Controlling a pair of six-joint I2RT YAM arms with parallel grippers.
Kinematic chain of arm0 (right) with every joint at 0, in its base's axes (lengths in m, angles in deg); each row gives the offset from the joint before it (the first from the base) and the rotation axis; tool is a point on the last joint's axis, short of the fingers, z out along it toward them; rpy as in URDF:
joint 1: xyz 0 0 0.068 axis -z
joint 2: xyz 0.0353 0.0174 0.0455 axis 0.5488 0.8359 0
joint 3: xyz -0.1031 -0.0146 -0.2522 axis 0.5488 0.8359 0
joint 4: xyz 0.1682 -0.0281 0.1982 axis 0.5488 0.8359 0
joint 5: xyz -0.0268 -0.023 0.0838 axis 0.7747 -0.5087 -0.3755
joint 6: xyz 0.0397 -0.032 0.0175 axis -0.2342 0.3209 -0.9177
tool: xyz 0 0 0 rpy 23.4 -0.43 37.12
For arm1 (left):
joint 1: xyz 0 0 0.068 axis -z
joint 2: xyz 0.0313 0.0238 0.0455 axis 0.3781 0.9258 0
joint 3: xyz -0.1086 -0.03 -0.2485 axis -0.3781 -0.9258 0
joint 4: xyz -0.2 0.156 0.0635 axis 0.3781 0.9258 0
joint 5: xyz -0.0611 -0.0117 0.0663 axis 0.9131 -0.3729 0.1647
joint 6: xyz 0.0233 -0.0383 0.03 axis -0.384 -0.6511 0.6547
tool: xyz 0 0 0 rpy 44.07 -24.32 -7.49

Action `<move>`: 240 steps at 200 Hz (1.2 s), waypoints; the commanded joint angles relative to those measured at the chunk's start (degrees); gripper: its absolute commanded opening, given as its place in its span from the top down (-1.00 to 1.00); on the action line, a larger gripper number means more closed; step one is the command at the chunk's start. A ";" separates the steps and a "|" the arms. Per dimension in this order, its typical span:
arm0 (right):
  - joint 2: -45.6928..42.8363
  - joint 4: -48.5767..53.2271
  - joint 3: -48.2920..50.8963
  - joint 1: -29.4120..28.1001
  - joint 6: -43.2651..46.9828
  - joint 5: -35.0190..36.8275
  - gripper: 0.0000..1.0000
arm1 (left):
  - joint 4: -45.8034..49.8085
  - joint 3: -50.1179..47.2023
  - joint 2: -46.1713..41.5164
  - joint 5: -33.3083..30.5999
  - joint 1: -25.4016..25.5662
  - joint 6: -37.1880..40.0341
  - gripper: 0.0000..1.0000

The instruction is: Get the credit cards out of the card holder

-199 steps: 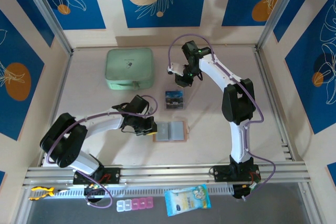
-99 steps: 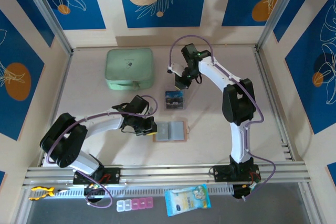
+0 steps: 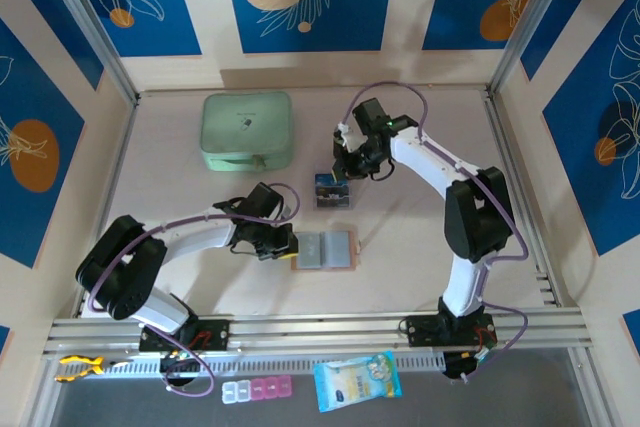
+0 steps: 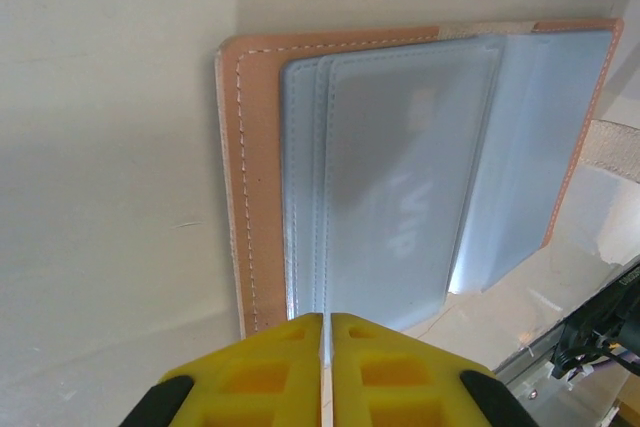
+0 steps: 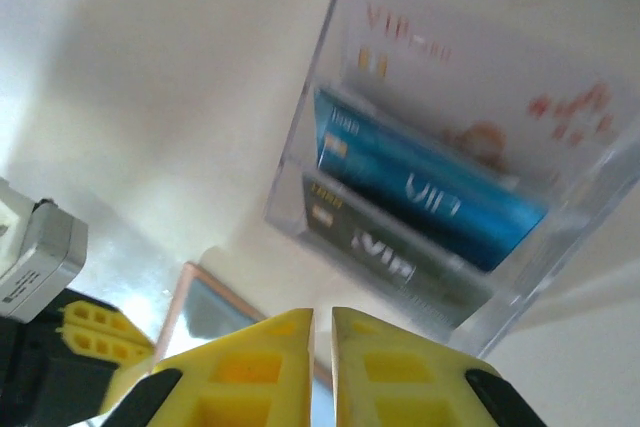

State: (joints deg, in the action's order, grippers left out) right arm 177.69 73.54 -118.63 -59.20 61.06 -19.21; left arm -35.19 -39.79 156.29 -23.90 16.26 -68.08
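- Open card holder point(image 4: 258, 177) lies flat on the counter point(image 4: 110, 147), centre of the left wrist frame. The left claw point(image 4: 327, 339) sits at the bottom edge with fingers together at the holder's rim; can't tell if they pinch anything.
- Faint lettering shows through a grey sleeve point(image 4: 400, 177), so a card may be inside. Tug it and the unpinned holder could slide along.
- Right claw point(image 5: 322, 332), fingers together and empty, hangs above the clear box point(image 5: 570, 247) holding three credit cards point(image 5: 420, 187). A low pass could tip it.
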 commanded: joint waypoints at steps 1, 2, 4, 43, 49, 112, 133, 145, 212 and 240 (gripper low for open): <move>-3.98 -2.26 2.86 -2.30 -11.41 -2.84 0.73 | -0.52 -0.30 -0.81 -0.93 -0.42 0.34 0.83; -4.05 -2.33 2.98 -2.43 -11.63 -2.77 0.73 | -0.53 -0.30 -0.75 -0.90 -0.42 0.36 0.83; -4.27 -2.31 3.18 -2.58 -11.99 -2.72 0.73 | -0.62 -0.23 -0.71 -0.83 -0.36 0.39 0.83; -8.52 -4.53 9.48 -5.66 -18.85 -2.08 0.73 | -0.79 -0.03 -0.36 -0.86 -0.53 1.10 0.87; -9.22 -5.17 10.50 -6.15 -19.81 -2.29 0.74 | -0.64 0.05 -0.20 -1.02 -0.59 1.35 0.88; -11.10 -6.29 17.63 -10.84 -28.66 -1.05 0.80 | -1.08 0.17 2.16 -0.49 -0.60 2.15 0.99; -11.25 -7.67 19.29 -12.98 -30.07 0.20 0.78 | -1.24 -0.11 2.37 -0.44 -0.60 2.13 1.00; -11.14 -8.50 19.97 -13.75 -31.18 0.25 0.74 | -1.28 -0.28 2.60 -0.44 -0.65 2.13 1.00; -9.52 -11.99 21.89 -18.06 -35.35 3.57 0.46 | -1.99 -1.85 3.41 -0.34 -0.62 1.69 1.00; -8.03 -13.02 22.27 -19.46 -36.35 3.67 0.40 | -2.12 -2.27 3.56 -0.49 -0.64 1.78 1.00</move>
State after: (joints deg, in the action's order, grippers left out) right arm 168.01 61.76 -97.16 -77.51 26.72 -15.93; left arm -36.99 -40.99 159.26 -24.47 16.13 -66.79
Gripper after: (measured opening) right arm 0.294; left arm 0.044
